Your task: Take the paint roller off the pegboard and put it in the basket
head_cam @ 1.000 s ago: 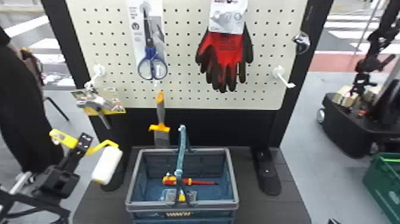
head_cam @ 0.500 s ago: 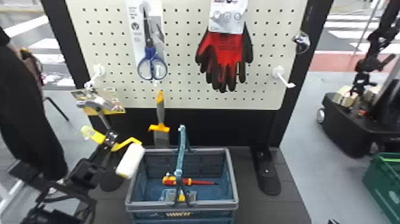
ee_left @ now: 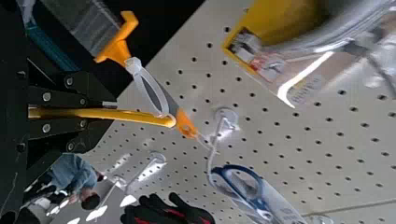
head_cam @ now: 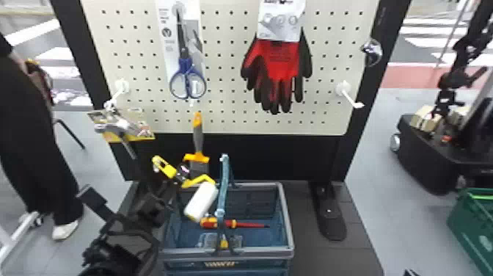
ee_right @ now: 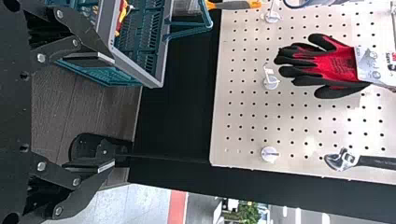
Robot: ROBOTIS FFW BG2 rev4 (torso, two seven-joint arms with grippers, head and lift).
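Off the pegboard (head_cam: pixel 227 73) and up in the air, holds the paint roller (head_cam: pixel 201 201) by its yellow frame in the left tool (head_cam: pixel 181 174), with fingers closed on it. In the head view, puts the white roller sleeve over the left part of the basket (head_cam: pixel 260 252), above its rim. Displays a red-and-yellow screwdriver (head_cam: pixel 234 223) inside the basket, beside a clear item with a yellow part. Holds the right tool (ee_right: pixel 112 112) part open, with nothing between its fingers. Behind the basket, shows an orange-and-grey scraper (head_cam: pixel 198 137) hanging upright, with blue-handled scissors (head_cam: pixel 187 79) above it, red-and-black gloves (head_cam: pixel 277 73) to the right and a yellow-backed package (head_cam: pixel 123 126) near the left edge.
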